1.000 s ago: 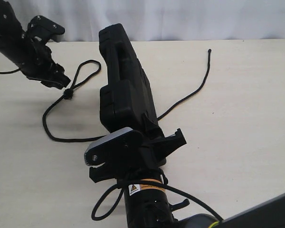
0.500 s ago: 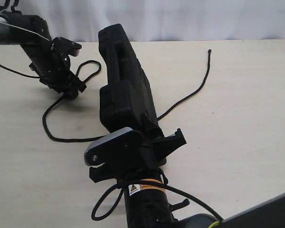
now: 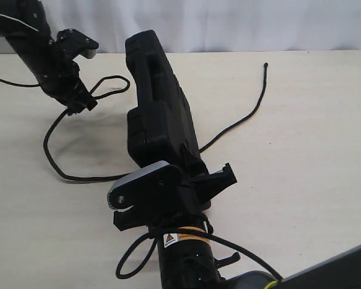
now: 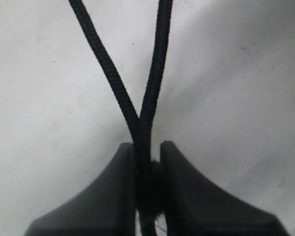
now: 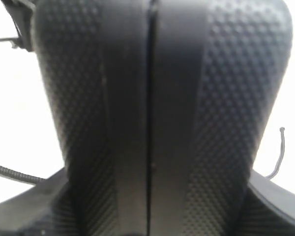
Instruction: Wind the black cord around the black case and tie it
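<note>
Labelling: one sticker (image 3: 179,238) sits on your right arm's wrist, a yellow warning triangle beside a white and orange band. Its print is too small to read.

Left arm: it enters from the far left with the wrist bent down, so the left pincer (image 4: 148,162) points at the table (image 3: 313,150). The pincer is pressed together on the cord (image 4: 115,88) where two strands meet. The strands spread into a V beyond the fingertips. A dark lump sits between the pads; whether it is the knot cannot be told.

Right arm: it comes up from the near edge, roughly level. The right pincer (image 3: 206,168) is clamped on the near end of the case (image 3: 159,114), which runs straight away from it. The case's seam edge faces the wrist camera. Whether the case rests on the table or is lifted cannot be told.

Cord run: from the left pincer a small loop (image 3: 111,84) reaches toward the case. The long strand bows down across the table and passes out of sight at the case just ahead of the right pincer. It reappears on the far side and ends at a knotted tip (image 3: 265,64), well beyond that pincer.

Materials: the cord is braided, thin and matte. The case is black plastic, dimpled on both halves, with smooth bands along a straight seam and a moulded handle slot at the end farthest from the right pincer. The table is pale with a faint wood grain. A smooth, thicker cable (image 3: 132,259) loops behind the right pincer.
</note>
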`<state>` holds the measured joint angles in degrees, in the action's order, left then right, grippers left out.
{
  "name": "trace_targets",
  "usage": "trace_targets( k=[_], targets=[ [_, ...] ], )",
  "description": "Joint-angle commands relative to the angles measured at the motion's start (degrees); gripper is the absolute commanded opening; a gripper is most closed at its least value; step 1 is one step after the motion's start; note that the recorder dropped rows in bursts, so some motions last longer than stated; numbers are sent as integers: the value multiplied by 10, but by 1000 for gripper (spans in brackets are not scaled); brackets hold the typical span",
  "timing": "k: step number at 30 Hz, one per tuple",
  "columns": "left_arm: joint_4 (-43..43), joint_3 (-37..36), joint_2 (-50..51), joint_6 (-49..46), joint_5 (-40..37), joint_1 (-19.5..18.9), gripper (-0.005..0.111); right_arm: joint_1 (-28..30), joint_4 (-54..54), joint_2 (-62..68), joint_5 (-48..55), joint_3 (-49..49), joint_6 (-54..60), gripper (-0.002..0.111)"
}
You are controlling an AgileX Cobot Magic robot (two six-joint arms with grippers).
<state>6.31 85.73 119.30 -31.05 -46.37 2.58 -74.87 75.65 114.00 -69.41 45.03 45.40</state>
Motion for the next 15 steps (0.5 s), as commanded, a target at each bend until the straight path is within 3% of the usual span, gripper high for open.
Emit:
trace_targets(
  k=[1, 2, 4, 8, 11, 12, 15],
  targets=[
    [8, -142, -119, -55, 135, 2, 0, 13, -3, -10, -5, -9, -13, 4],
    [34, -208, -174, -105, 191, 2, 0, 22, -17, -21, -5, -25, -23, 4],
    [87, -272, -234, -180, 245, 2, 0, 31, -31, -42, 2, -47, -51, 4],
    [231, -387, -358, -360, 300, 2, 0, 87, -107, -116, 105, -104, -83, 4],
    [282, -394, -391, -468, 207, 2, 0, 124, -167, -144, 177, -113, -93, 4],
    [303, -394, -393, -521, 141, 2, 0, 130, -170, -145, 179, -113, -104, 4],
    [322, -394, -392, -582, 73, 2, 0, 130, -170, -145, 175, -113, -105, 4]
  ],
)
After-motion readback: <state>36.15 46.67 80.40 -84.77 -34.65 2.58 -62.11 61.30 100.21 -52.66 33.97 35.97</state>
